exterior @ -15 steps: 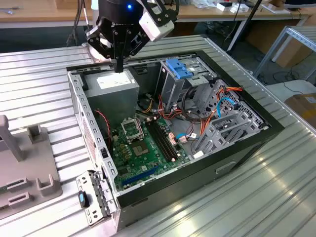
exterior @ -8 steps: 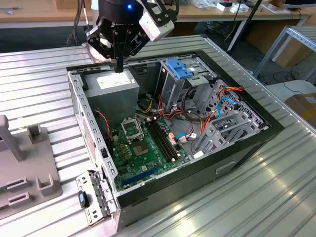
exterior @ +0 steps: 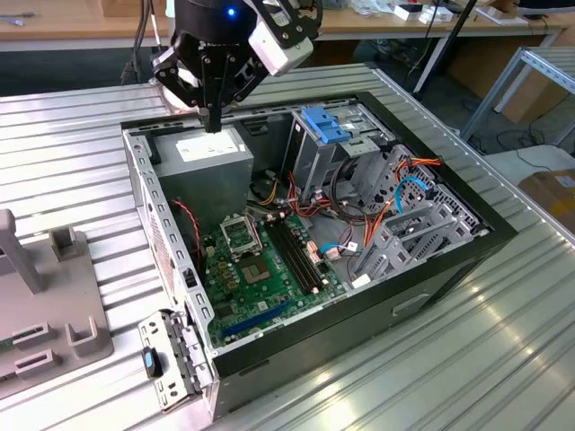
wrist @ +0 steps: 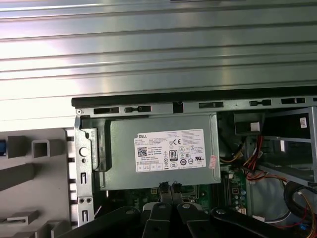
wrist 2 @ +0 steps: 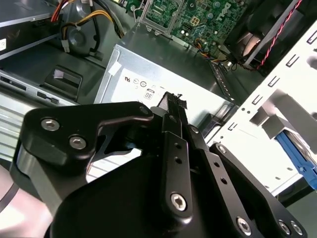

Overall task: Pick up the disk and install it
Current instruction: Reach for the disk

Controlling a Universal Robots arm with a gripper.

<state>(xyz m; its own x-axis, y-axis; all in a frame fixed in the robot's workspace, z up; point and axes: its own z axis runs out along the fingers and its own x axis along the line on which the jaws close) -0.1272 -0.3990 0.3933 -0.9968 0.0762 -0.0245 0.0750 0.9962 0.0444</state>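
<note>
- Where the disk lies relative to the claw I cannot tell. A sliver of blue (wrist: 2,148) at the edge of the grey fixture (wrist: 34,166) in the first wrist view is too small to name.
- The gripper (exterior: 214,121) hangs over the open computer case (exterior: 485,229). Its fingertips (wrist: 163,188) are pressed together, pinching nothing (both wrist views show the tips meeting).
- Straight below the tips sits the grey power supply (exterior: 211,162), in the case's 11 o'clock corner in the exterior view.
- On its top is a white label (wrist: 170,150) with black print, a barcode square and a row of round marks. A small pink sticker (wrist: 213,161) lies just beside the label.
- At 3 o'clock from the gripper in the exterior view, well apart from it, a blue ribbed latch (exterior: 325,124) caps an upright metal cage (exterior: 314,171).
- At 5 o'clock from the gripper, the green motherboard (exterior: 269,269) lies on the case floor, with red, orange and blue cables beside it.
- The grey fixture stands on the ribbed metal table (exterior: 72,135), at 8 o'clock from the case.
</note>
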